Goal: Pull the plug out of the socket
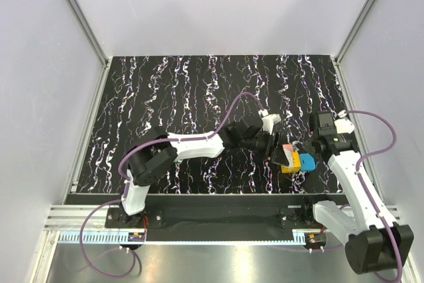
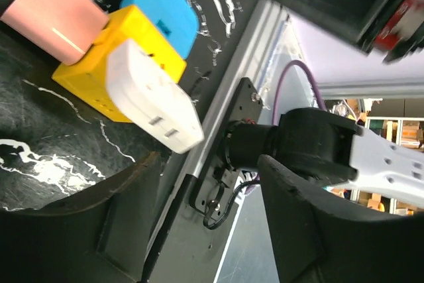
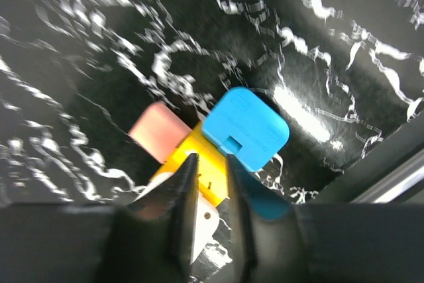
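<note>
Fingers of left gripper standing wide apart, gripping nothing. White plug sitting just beyond them, upper left of wrist frame, plugged into yellow socket. Pink plug and blue plug occupying other faces. Right gripper hovering over same cluster, fingers leaving only narrow slit, nothing clamped. Overhead, both arms meeting at lower right of black marbled table, cluster lying between grippers.
</note>
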`<state>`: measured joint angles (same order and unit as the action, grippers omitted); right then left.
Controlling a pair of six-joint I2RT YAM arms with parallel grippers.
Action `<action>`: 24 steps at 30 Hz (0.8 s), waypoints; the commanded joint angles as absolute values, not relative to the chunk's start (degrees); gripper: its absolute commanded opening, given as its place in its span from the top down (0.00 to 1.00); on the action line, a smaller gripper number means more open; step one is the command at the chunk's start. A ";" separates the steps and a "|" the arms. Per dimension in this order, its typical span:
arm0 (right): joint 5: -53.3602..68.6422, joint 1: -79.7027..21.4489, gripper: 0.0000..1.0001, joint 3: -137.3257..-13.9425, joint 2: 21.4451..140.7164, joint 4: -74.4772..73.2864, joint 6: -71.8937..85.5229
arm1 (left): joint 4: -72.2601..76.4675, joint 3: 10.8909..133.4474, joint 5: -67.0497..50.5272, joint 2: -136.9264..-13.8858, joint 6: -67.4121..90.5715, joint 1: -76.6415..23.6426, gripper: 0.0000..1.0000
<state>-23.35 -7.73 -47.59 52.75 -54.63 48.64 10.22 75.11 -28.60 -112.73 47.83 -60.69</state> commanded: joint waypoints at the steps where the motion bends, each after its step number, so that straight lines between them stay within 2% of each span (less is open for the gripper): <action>1: -19.95 -7.30 0.79 -45.01 54.23 -53.17 48.34 | 8.79 78.66 -29.27 -113.47 48.43 -60.73 0.37; 8: -15.31 -7.12 1.00 -43.95 54.22 -51.86 49.48 | 6.33 80.41 -27.33 -114.95 47.20 -60.82 0.39; 16: -11.60 -7.03 1.00 -42.01 55.90 -48.78 49.75 | 5.72 84.19 -27.51 -117.95 47.81 -60.73 0.39; 24: -9.76 -7.03 1.00 -38.85 56.78 -47.02 51.41 | 3.34 87.54 -26.72 -120.41 47.29 -60.64 0.45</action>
